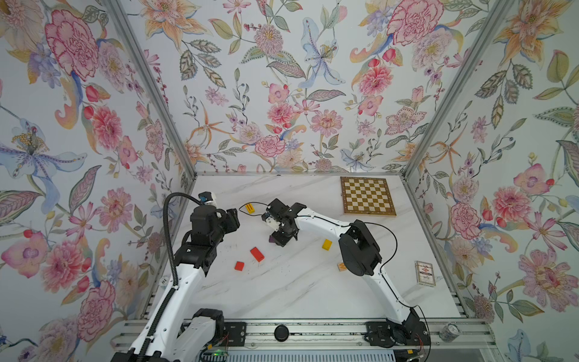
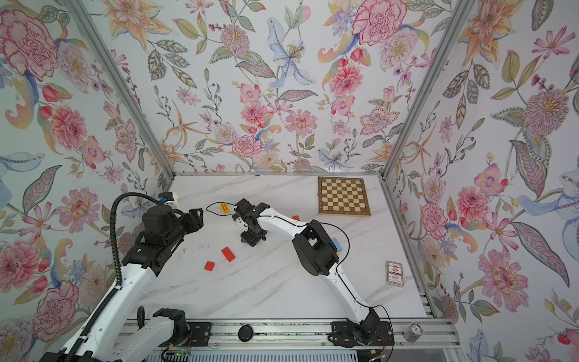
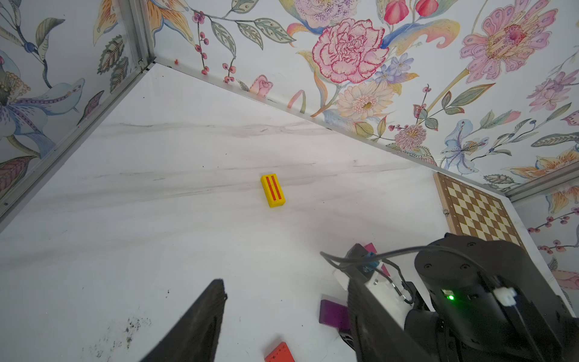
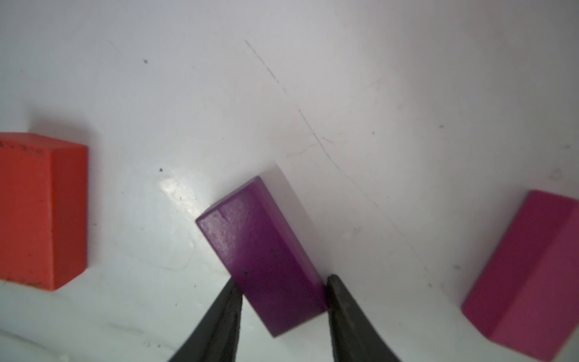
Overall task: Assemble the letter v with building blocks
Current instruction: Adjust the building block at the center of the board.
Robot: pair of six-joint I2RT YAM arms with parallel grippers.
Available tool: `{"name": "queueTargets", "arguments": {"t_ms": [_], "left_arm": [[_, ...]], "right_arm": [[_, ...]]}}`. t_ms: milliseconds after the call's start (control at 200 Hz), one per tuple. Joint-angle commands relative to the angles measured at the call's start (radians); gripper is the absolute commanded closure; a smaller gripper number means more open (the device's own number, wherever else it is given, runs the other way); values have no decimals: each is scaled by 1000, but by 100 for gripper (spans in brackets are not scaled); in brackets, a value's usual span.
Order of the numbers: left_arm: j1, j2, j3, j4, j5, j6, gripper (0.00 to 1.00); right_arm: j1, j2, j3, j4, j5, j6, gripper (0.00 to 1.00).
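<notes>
Purple block (image 4: 263, 250) lies between red block (image 4: 40, 210) and magenta block (image 4: 526, 275).

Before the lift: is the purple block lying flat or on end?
Flat: the purple block lies broad face up on the table; the right gripper is closing on its sides.

A chessboard (image 1: 367, 196) and a card box (image 1: 425, 273) lie toward the right of the marble table (image 1: 297, 291). Loose across it are a striped block (image 1: 249, 208), red block (image 1: 257, 254), red cube (image 1: 239, 265), yellow cube (image 1: 327, 244) and magenta block (image 4: 526, 275). A purple block (image 4: 263, 254) seems to rest flat on it too.
</notes>
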Motion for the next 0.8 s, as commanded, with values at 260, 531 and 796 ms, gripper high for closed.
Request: {"name": "queueTargets", "arguments": {"t_ms": [260,531,796], "left_arm": [[9,-21,-18,-12,-22,-6,35],[9,-23,-23,-10,-20,-17,35],[8,-13,-25,0,-1,-31,36]], "right_arm": [[11,7,17,-4,-29,60,65],[17,32,92,-11,-27,153,64],[18,69,138,-24,-31,196,63]]}}
